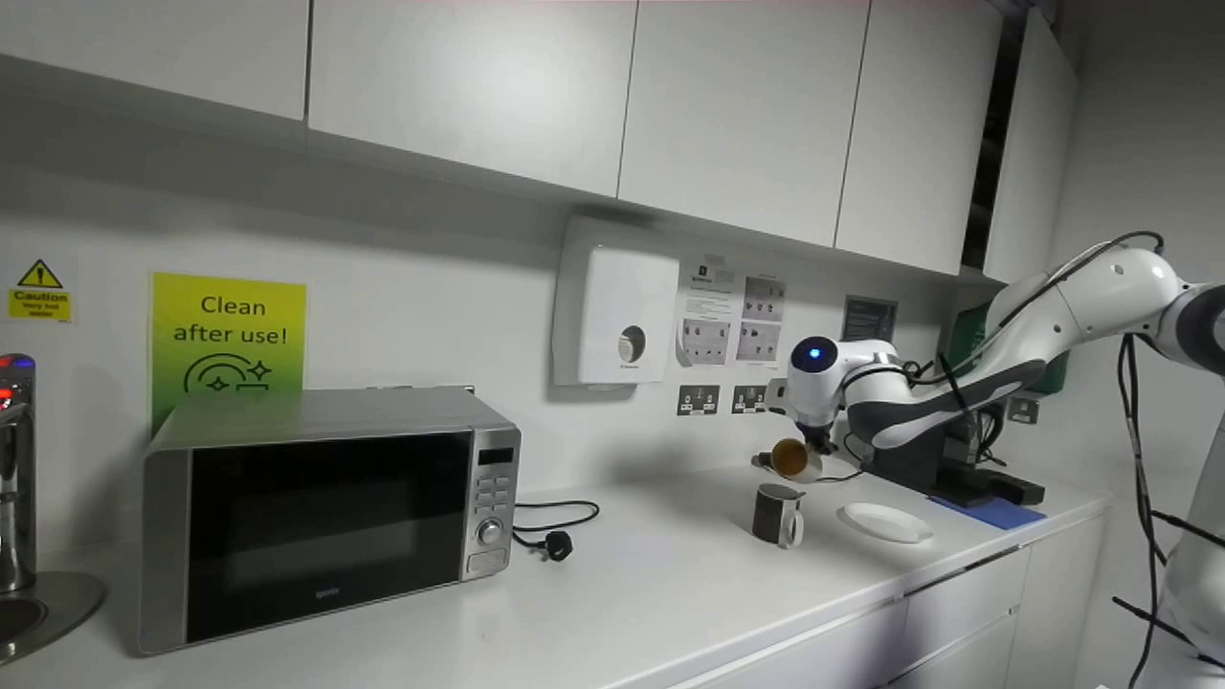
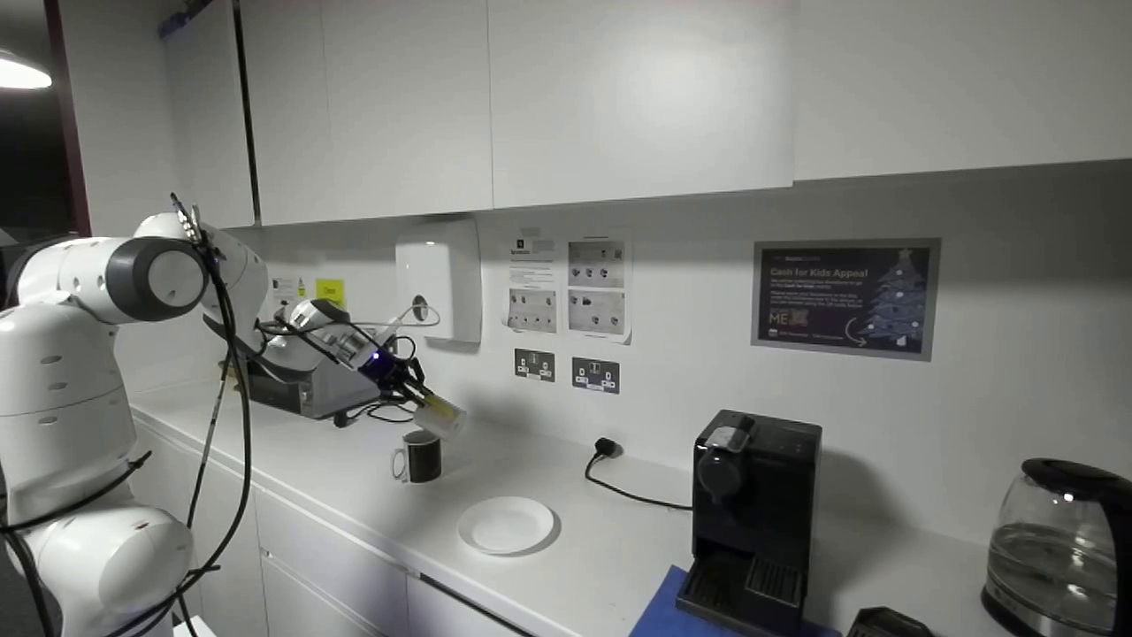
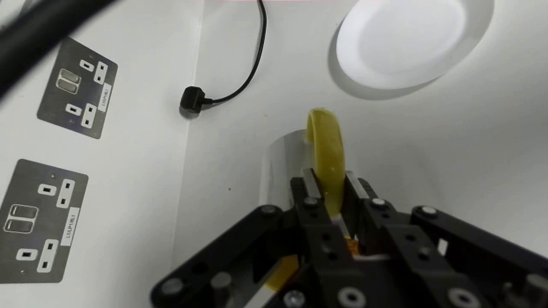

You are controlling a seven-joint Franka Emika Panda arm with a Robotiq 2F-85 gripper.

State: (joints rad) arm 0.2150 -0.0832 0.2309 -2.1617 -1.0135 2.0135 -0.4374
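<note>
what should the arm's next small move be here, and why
Probably a slow wrist turn to bring the round white mug with the curved yellow handle upright: the black gripper holds it by that handle, tipped onto its side above the smooth white counter, and a black cylindrical mug stands upright close by.

Exterior view: room to pass over counter (image 1: 612,593), lower centre, between microwave (image 1: 330,524) left and dark mug (image 1: 770,515) right of centre; little gap up to held mug (image 1: 796,460); arm (image 1: 1072,316), coffee machine (image 1: 914,462) block right; cabinets (image 1: 737,115) cap top
</note>
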